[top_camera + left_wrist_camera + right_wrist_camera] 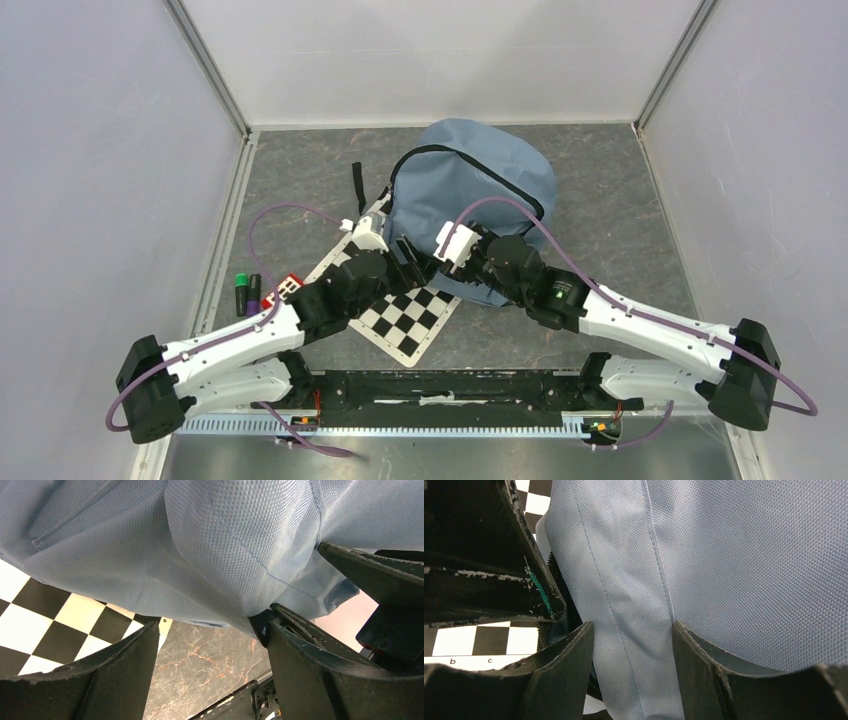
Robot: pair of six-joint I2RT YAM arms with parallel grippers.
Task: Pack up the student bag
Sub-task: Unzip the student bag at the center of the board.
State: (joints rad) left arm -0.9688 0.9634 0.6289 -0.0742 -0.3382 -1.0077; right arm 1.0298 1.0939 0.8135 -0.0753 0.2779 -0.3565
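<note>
Top external: you have the bag (480, 170) on the counter (620, 200), far centre, overlapping the checkerboard (400, 320).
Left jaws: spread, fabric touching one.
Right jaws: pinching a bag fold.

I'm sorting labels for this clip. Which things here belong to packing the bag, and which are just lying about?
Part of the job:
- student bag
- right gripper, closed on a fold of its fabric
- left gripper, open at its edge

Lying about:
- checkerboard sheet, partly under the bag
- two markers, untouched
- small red item, too small to identify
</note>
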